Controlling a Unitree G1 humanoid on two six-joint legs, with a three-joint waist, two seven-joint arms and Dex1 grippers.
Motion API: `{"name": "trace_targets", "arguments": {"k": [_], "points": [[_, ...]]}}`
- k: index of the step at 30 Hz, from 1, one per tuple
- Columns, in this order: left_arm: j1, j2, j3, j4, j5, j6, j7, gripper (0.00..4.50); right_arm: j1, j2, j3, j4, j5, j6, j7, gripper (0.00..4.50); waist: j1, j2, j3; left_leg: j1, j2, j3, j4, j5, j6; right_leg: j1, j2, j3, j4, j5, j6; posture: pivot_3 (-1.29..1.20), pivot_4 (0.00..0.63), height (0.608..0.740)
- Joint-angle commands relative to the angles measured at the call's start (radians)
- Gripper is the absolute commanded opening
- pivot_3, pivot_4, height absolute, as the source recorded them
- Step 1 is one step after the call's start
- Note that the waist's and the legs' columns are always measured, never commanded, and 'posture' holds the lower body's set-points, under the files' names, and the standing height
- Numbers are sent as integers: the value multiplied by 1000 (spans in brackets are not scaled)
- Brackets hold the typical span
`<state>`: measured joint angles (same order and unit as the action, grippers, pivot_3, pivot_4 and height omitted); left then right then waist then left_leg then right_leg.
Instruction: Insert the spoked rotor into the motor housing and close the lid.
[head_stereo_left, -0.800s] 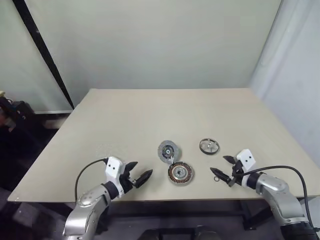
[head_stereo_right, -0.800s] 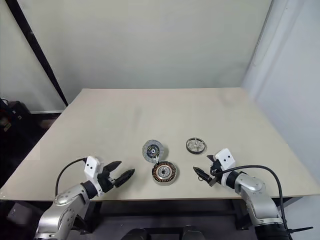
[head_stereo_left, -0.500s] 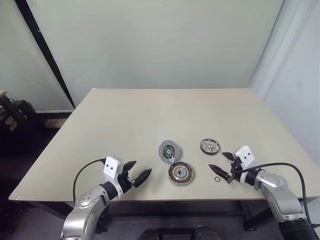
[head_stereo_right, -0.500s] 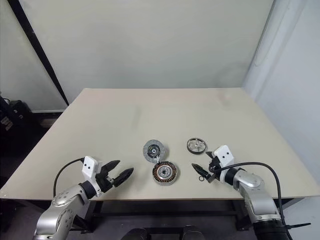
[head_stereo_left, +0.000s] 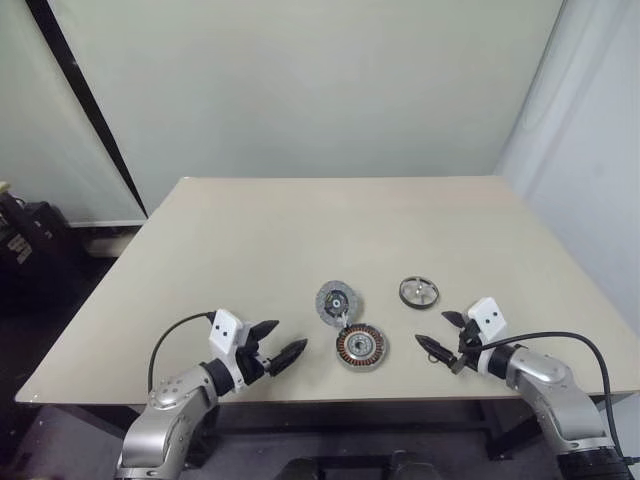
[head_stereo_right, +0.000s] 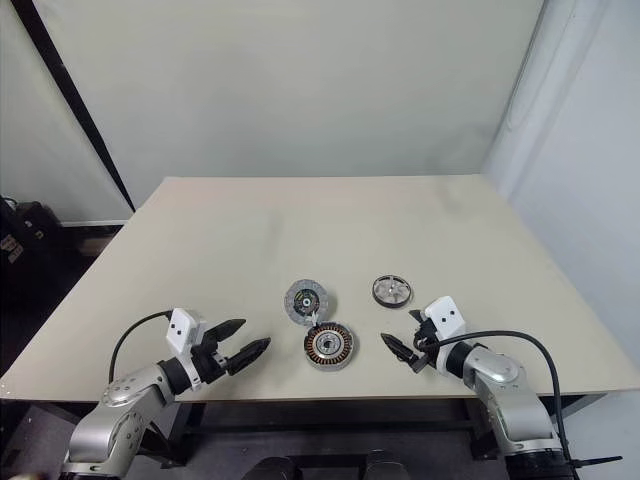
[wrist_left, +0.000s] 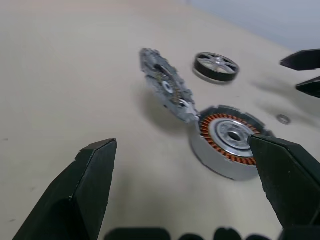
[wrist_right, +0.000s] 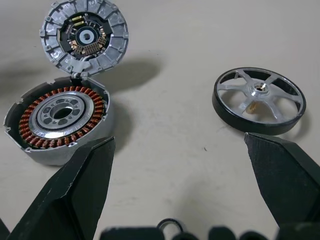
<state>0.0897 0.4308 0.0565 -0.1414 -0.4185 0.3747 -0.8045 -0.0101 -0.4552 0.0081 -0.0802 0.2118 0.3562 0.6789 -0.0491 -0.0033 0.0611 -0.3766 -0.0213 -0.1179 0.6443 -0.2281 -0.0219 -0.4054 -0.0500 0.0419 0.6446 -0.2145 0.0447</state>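
Overhead, from the head camera, you had the motor housing (head_stereo_left: 361, 346) sitting near the front edge of the beige worktop (head_stereo_left: 300, 230), its copper windings facing up. The lid (head_stereo_left: 338, 301) stood tilted open just behind it, joined to the housing's rim at a hinge. The spoked rotor (head_stereo_left: 419, 292) lay flat on the worktop to the right of the lid, apart from both. Your left gripper (head_stereo_left: 275, 344) hovered left of the housing with its jaws spread wide and empty. Your right gripper (head_stereo_left: 442, 334) sat to the right of the housing and in front of the rotor, jaws likewise wide and holding nothing.

Next, in the left wrist view, the housing (wrist_left: 225, 142) showed between the two black fingers (wrist_left: 85, 192), the lid (wrist_left: 167, 86) leaning open above it and the rotor (wrist_left: 216, 66) beyond. A small ring (wrist_left: 284, 119) lay on the worktop near the other gripper's fingertips (wrist_left: 305, 72).

Finally, in the right wrist view, the wide-set fingers (wrist_right: 80, 192) framed the housing (wrist_right: 60, 122) with its raised lid (wrist_right: 85, 37) on one side and the rotor (wrist_right: 259, 100) on the other, all untouched.
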Motion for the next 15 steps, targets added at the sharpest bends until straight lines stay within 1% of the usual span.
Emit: {"name": "trace_targets", "arguments": {"k": [1,6,11,15], "points": [[-27,38,-38,-36,-18,24,-64,4479,20,-5,-10,-85,-11,68,-58,4500,1,0,0,0,0,0,0,0,0,0,0,0,0,0,0,0,0,740],[-60,72,-104,-37,-17,64,-133,4479,68,-16,2,-152,-20,172,-101,4500,0,1,1,-1,0,0,0,0,0,-1,-1,0,0,0,0,0,0,740],[-100,68,-171,-18,7,60,-165,4479,95,-27,19,-181,-35,226,-121,4500,0,1,1,-1,0,0,0,0,0,-1,-1,0,0,0,0,0,0,740],[-119,63,-198,-11,12,58,-172,4479,101,-14,25,-173,-39,235,-140,4500,0,2,1,-1,0,1,0,0,-1,-1,-1,0,-1,0,0,0,0,740]]}}
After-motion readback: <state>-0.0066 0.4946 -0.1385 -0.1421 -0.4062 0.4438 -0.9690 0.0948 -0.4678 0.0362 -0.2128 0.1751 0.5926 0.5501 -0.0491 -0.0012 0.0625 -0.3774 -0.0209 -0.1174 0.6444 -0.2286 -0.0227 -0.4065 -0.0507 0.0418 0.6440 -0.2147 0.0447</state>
